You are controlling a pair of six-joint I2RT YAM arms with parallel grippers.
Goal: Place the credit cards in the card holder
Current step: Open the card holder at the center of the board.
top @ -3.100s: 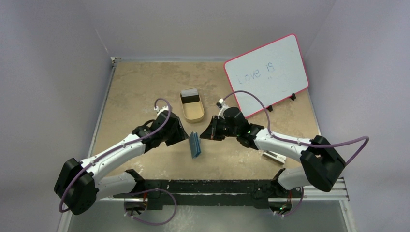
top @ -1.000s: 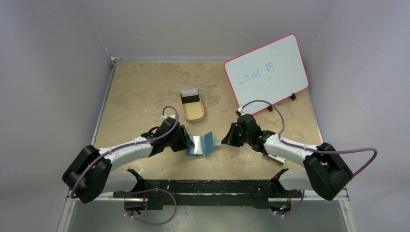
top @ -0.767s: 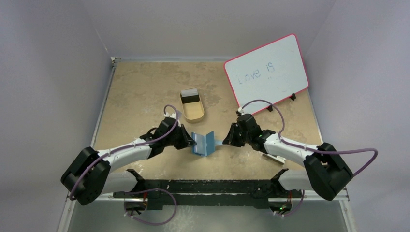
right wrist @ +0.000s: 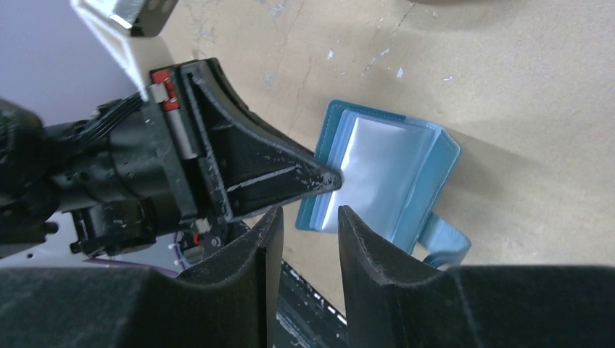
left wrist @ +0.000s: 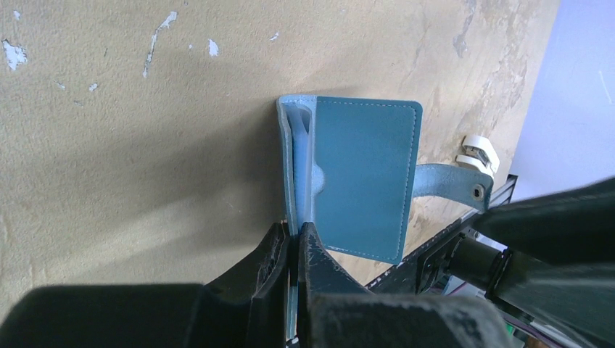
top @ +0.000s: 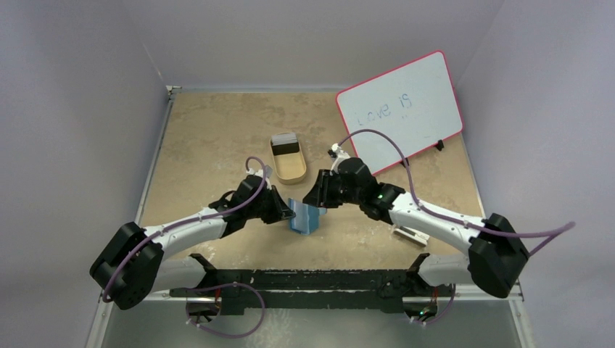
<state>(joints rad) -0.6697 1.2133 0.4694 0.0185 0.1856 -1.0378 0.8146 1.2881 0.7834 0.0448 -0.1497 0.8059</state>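
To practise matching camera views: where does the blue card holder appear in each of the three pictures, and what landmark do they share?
Top external: the card holder is at the centre, just right of the left gripper.
Left wrist: the card holder is centre-right, just beyond the shut fingers.
Right wrist: the card holder is right of centre, spread open.
Shared landmark: the left gripper, shut on the holder's edge in all three.

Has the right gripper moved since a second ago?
Yes. In the top view the right gripper has moved left and farther up the table, nearer the tan tray, and now hangs over the card holder.
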